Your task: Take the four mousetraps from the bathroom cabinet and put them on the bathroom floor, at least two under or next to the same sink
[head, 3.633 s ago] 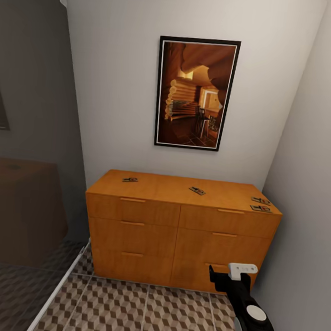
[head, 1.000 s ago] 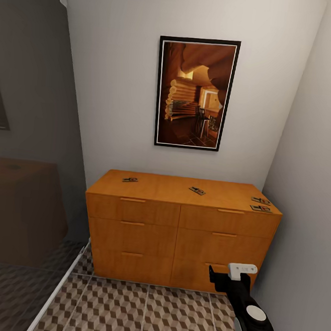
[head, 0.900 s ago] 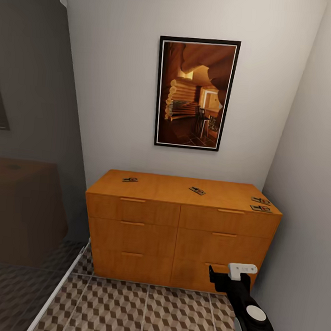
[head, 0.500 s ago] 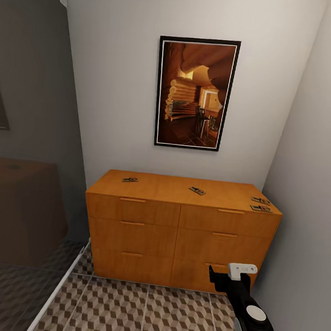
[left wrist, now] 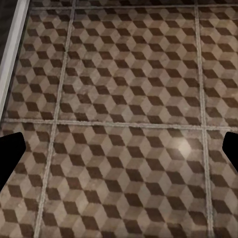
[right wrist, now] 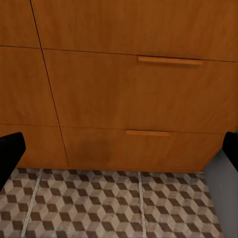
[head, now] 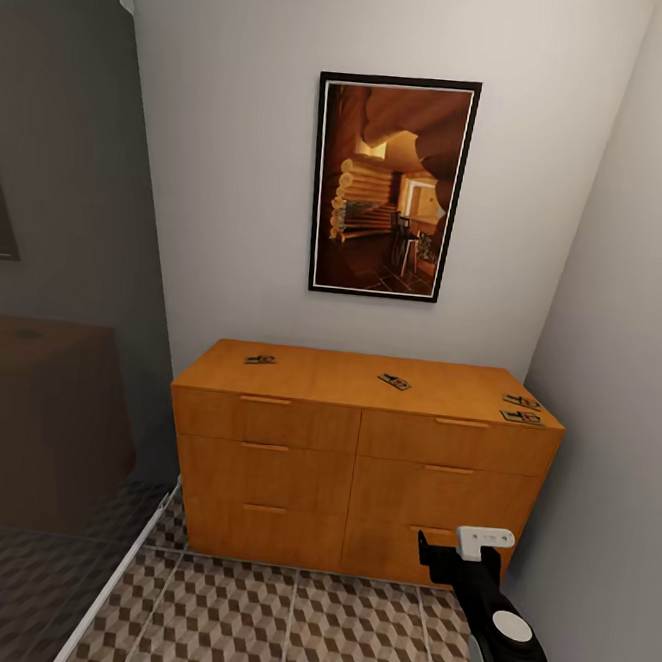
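Pale walls close in a narrow bathroom corner, where nothing has shifted from the head views of the preceding seconds: the robot, its arm and every object hold the same places. Underfoot runs the bathroom floor point(head: 245, 625), tiled in a brown, beige and white cube pattern with pale grout lines. At the left stands a dark glass partition point(head: 63, 298) on a pale sill. Against the back wall sits the cabinet point(head: 359, 464), a long low orange-brown chest of drawers with slim bar handles, all its drawers shut. Above it hangs a black-framed picture point(head: 391, 186) of a timber interior.

On the cabinet's top lie the four mousetraps, none yet moved to the floor: one near the left end point(head: 260, 360), one around the middle point(head: 394, 382), and two just beside each other at the right end point(head: 523, 401) point(head: 522, 418), close to the right wall.

The right arm point(head: 497, 617) rises at the lower right of the head view, black with a white fitting, low in front of the cabinet's bottom right drawers and well below the traps. The right wrist view looks onto those drawer fronts and the tiles beneath; the right end effector point(right wrist: 119, 153) has its dark fingertips wide apart at the picture's edges, holding nothing. The left end effector point(left wrist: 119, 153) is likewise spread wide and empty, pointed down at bare tiles beside the pale sill.
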Robot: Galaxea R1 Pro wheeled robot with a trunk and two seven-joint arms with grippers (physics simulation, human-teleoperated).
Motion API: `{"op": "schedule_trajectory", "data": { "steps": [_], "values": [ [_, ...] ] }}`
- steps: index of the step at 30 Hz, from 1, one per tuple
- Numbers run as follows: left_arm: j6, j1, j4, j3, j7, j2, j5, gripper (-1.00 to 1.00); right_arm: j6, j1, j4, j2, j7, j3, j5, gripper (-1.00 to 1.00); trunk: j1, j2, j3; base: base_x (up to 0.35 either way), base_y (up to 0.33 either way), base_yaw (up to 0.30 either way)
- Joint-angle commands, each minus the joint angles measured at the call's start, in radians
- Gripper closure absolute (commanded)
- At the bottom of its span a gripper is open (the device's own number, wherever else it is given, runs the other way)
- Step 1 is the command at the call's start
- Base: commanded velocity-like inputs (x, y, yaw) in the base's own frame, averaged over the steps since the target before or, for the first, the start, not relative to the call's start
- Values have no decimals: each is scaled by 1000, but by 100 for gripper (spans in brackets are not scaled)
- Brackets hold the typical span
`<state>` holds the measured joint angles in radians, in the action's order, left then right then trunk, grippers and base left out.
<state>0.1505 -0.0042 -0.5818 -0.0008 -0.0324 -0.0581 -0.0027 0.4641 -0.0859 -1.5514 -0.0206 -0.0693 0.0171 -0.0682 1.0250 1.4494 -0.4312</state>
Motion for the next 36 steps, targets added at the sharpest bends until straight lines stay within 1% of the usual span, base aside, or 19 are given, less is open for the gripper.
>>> {"op": "schedule_trajectory", "data": {
  "steps": [1,12,18,36],
  "values": [
    [3,0,0,-1,-3,0,0,-100,6,0,-1,0,-3,1,-7,-100,0,1,-1,0,0,0],
    [3,0,8,-1,-3,2,0,-100,7,0,-2,0,-3,1,-7,-100,0,1,-1,0,0,0],
    [3,0,10,-1,-3,7,-1,-100,6,-1,-1,1,-3,1,-7,-100,0,1,-1,0,0,0],
    [3,0,10,-1,-3,8,-2,-100,6,0,-1,1,-3,1,-7,-100,0,1,-1,0,0,0]
  ]
}}
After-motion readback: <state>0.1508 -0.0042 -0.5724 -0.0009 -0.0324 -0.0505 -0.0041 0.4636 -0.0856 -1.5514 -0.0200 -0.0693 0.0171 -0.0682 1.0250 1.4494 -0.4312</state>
